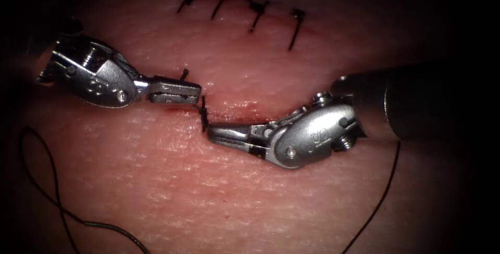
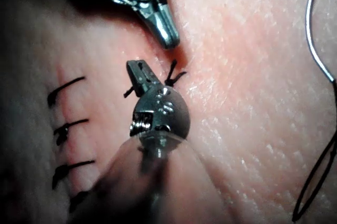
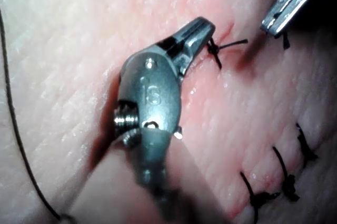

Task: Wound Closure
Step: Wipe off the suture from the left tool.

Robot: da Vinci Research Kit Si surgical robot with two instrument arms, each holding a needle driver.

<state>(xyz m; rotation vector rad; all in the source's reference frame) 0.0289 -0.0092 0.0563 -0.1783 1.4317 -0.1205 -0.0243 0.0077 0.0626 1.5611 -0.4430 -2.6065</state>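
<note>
1. At the far left of the endoscope view, loose thread [image 1: 41, 181] lies in a long loop on the tissue [image 1: 208, 202] and trails off along the lower edge. In the left wrist view a thin, pale, curved length [image 2: 316, 34] continues into a dark loop of thread; whether it is the needle I cannot tell.
2. The left tool [image 1: 197, 93] comes in from the left, its jaws closed and level just above the open part of the cut [image 1: 229, 109]. A short dark thread end [image 1: 184, 73] sticks up right by the jaws; whether they pinch it cannot be told. The left wrist view shows the same tool [image 2: 136, 72] with short thread ends on both sides of its tip.
3. Between the two tips stands a small knot [image 1: 203, 109] over the cut, with a smear of red fluid [image 1: 177, 110] just to its left.
4. The right tool [image 1: 213, 131] reaches in from the right, jaws closed, tip touching the lower end of the knot's thread. The right wrist view shows its tip [image 3: 206, 28] against the knot [image 3: 215, 50]; a grip cannot be confirmed.
5. Above, four finished stitches [image 1: 239, 9] cross a separate, closed cut.
6. Further right, another strand of thread [image 1: 383, 197] runs down from under the right tool's shaft.
</note>
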